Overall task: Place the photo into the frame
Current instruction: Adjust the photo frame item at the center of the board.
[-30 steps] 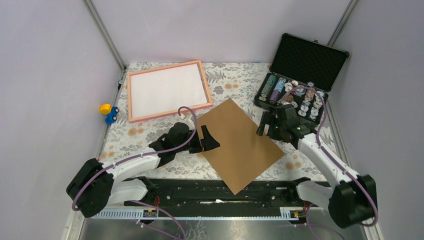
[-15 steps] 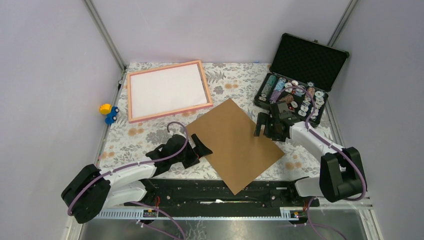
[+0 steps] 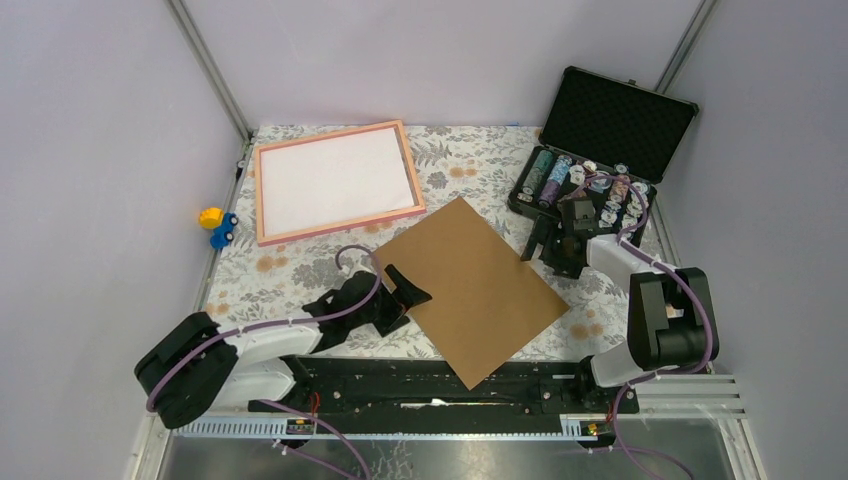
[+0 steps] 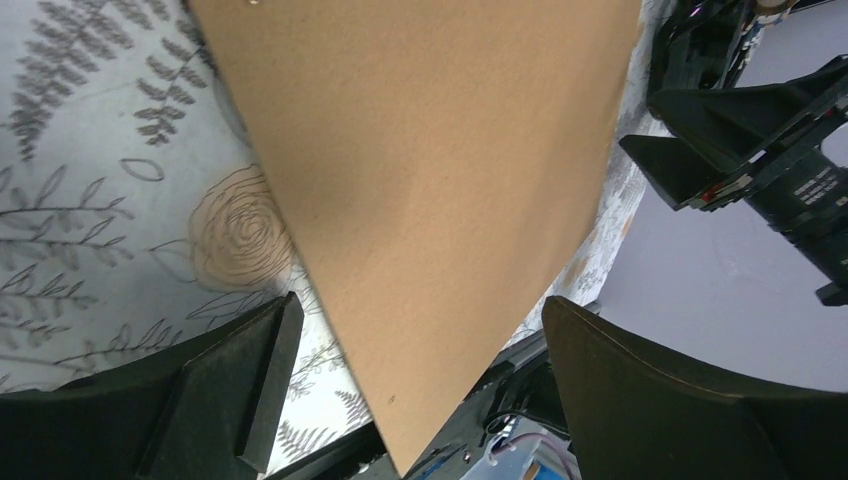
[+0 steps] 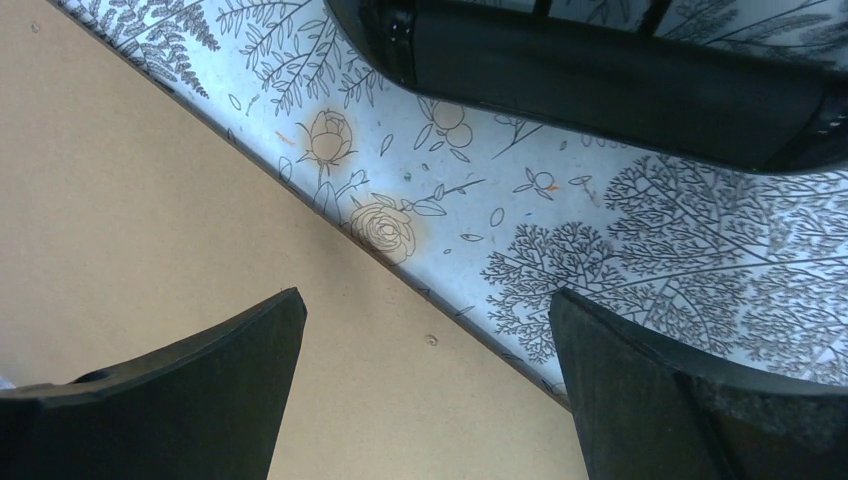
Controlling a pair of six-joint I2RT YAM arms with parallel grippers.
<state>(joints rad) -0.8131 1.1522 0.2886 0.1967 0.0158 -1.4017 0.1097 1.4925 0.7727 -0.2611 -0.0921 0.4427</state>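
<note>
The fingers (image 4: 230, 380) of the left gripper (image 3: 408, 288) and right gripper (image 3: 548, 248) are spread wide, and nothing is held. A white surface is seen filling the frame (image 3: 340, 226) at the far left. Whether it is the photo face down cannot be told. The brown backing board (image 3: 475, 290) is seen lying apart, probably yet to be fitted.

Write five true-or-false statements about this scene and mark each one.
1. The frame lies at the back left. True.
2. The left hand grips the board. False: it is open, at the board's left corner.
3. The case is closed. False: its lid stands up.
4. The right hand is open. True.
5. The toy sits on the board. False: it lies left of the frame.
</note>
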